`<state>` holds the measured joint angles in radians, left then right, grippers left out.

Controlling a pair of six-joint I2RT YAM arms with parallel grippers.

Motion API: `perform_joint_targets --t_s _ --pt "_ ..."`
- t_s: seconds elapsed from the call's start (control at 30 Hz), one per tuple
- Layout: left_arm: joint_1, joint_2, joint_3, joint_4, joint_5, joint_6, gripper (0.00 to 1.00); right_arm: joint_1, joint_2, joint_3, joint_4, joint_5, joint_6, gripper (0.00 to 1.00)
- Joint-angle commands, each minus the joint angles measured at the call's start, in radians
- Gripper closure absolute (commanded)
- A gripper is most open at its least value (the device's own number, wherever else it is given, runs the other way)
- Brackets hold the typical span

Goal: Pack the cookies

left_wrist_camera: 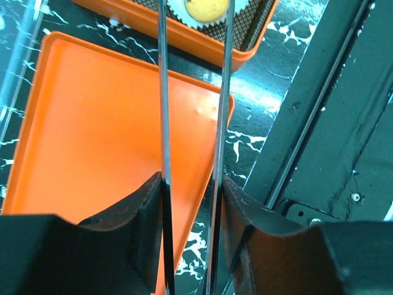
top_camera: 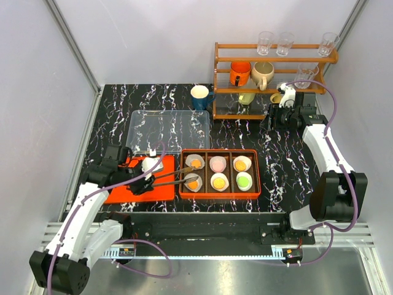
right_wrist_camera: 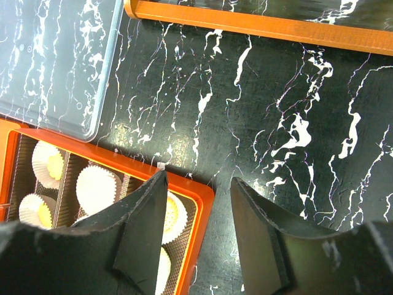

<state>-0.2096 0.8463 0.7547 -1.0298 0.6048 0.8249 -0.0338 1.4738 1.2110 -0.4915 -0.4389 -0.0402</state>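
Black marbled table (top_camera: 282,160); cookies (top_camera: 219,181) round: orange, pink, green.

My left arm (top_camera: 80,215) bends low and points rightward; my left gripper (top_camera: 145,183) clamps the two blades of thin metal tongs (left_wrist_camera: 163,92). My right arm (top_camera: 325,150) stretches far forward, and my right gripper (right_wrist_camera: 199,179) stands parted, holding nothing.

Glossy marbled table (top_camera: 276,160), smooth orange plastic tray (left_wrist_camera: 92,135), shiny metal tongs (left_wrist_camera: 163,92)
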Motion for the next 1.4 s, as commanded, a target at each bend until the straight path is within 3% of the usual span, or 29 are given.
perform_joint_targets --t_s 0.0,0.27,0.43,0.7,1.03,1.37 --pt "-0.001 -0.064 0.021 0.103 0.044 -0.061 0.60 -0.005 0.002 0.013 0.022 -0.015 -0.010 0.46" --pt "0.033 -0.105 0.029 0.246 0.018 -0.188 0.62 -0.005 0.002 0.013 0.022 -0.017 -0.012 0.46" --pt "0.134 -0.066 0.038 0.365 -0.013 -0.265 0.61 -0.005 0.003 0.013 0.022 -0.018 -0.013 0.46" --pt "0.229 0.149 0.077 0.499 -0.022 -0.280 0.59 -0.005 0.000 0.013 0.022 -0.020 -0.016 0.46" --pt "0.245 0.442 0.139 0.750 -0.118 -0.392 0.57 -0.005 0.003 0.013 0.021 -0.021 -0.018 0.46" --pt "0.245 0.622 0.189 0.804 -0.244 -0.412 0.54 -0.005 0.013 0.016 0.019 -0.030 -0.020 0.46"
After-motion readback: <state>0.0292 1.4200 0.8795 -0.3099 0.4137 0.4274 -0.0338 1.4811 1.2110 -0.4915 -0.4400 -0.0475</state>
